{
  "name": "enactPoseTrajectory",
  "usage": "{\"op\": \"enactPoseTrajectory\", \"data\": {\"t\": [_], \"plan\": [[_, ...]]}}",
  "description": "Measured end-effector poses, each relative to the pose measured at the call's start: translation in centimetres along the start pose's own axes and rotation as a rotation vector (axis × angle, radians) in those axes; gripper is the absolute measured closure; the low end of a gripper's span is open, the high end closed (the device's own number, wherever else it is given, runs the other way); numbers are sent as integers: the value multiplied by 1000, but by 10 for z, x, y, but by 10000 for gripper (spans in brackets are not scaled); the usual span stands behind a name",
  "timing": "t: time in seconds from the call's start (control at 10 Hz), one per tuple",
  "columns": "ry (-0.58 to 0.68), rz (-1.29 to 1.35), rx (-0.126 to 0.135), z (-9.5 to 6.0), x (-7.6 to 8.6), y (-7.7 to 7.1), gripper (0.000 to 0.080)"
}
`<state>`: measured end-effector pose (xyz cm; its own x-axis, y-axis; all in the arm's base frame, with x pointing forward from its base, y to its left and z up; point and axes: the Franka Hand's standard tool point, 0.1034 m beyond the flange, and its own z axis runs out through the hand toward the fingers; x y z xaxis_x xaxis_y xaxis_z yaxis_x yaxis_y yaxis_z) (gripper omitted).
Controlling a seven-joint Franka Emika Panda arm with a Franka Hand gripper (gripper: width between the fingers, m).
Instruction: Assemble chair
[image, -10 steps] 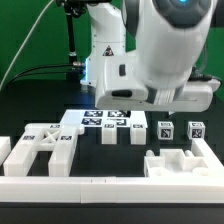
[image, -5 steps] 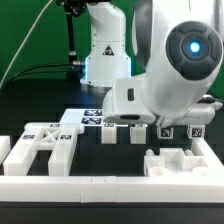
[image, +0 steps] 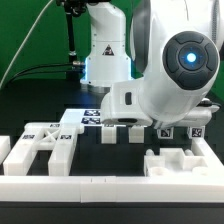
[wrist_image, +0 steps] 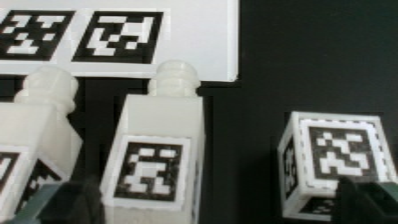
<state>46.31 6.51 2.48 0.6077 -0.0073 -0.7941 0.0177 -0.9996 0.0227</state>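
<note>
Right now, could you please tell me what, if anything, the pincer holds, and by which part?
Nothing is held: the pincer stands wide open over a tagged white chair part, not closed on it.

The robot arm's white shell [image: 170, 85] is hard, glossy plastic with bright highlights. The chunky white slotted chair frame [image: 40, 148] looks like smooth, matt plastic, as do the small white cubes [image: 195, 132] and the round-tipped white posts [wrist_image: 157, 130]. Their black-and-white square tags [wrist_image: 151, 168] look flat, printed and without shine. The black tabletop [image: 30, 110] is dull and matt. The thin white marker board [wrist_image: 196, 40] is smooth and matt. The green backdrop [image: 30, 30] looks like cloth.
</note>
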Motion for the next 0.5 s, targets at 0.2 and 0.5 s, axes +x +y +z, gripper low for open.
{"op": "enactPoseTrajectory", "data": {"t": [0.2,0.5], "plan": [[9,-1,2,-8,0,0,151],[16,3,14,-10,2,8,151]]}}
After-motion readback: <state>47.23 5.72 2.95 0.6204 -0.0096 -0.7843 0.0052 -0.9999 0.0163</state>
